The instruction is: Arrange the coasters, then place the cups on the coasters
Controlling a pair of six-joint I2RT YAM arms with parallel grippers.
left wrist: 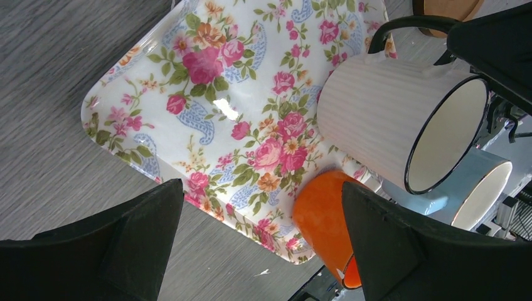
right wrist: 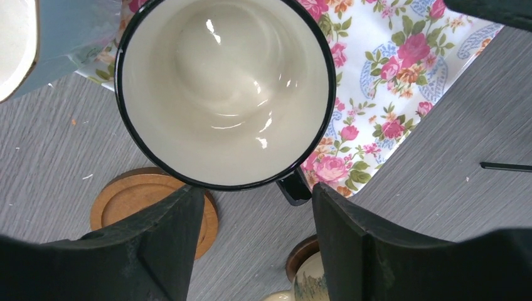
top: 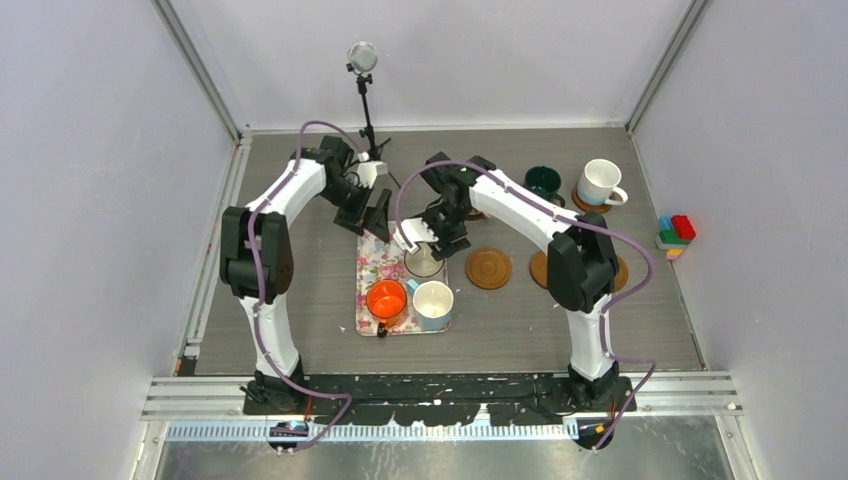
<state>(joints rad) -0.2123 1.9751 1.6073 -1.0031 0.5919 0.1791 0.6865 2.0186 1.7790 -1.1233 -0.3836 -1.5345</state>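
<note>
On the floral tray point(top: 372, 255) stand a cream cup with a black rim point(top: 424, 263), an orange cup point(top: 386, 298) and a light blue cup point(top: 432, 304). My right gripper point(top: 425, 240) hangs open just over the cream cup point(right wrist: 226, 88). Its fingertips sit by the rim on the side of the black handle point(right wrist: 293, 187), clamping nothing. My left gripper point(top: 367, 215) is open over the tray's far left edge point(left wrist: 207, 94), empty. One empty coaster point(top: 488, 268) lies right of the tray. A white cup point(top: 600, 182) sits on a coaster, and a dark green cup point(top: 543, 182) stands beside it.
A beige cup point(right wrist: 307, 279) on a dark brown coaster point(right wrist: 300, 251) shows below the right fingers. Another coaster point(top: 541, 268) lies partly under the right arm. A stand with a round head point(top: 362, 57) rises at the back. Coloured bricks point(top: 676, 235) sit against the right wall.
</note>
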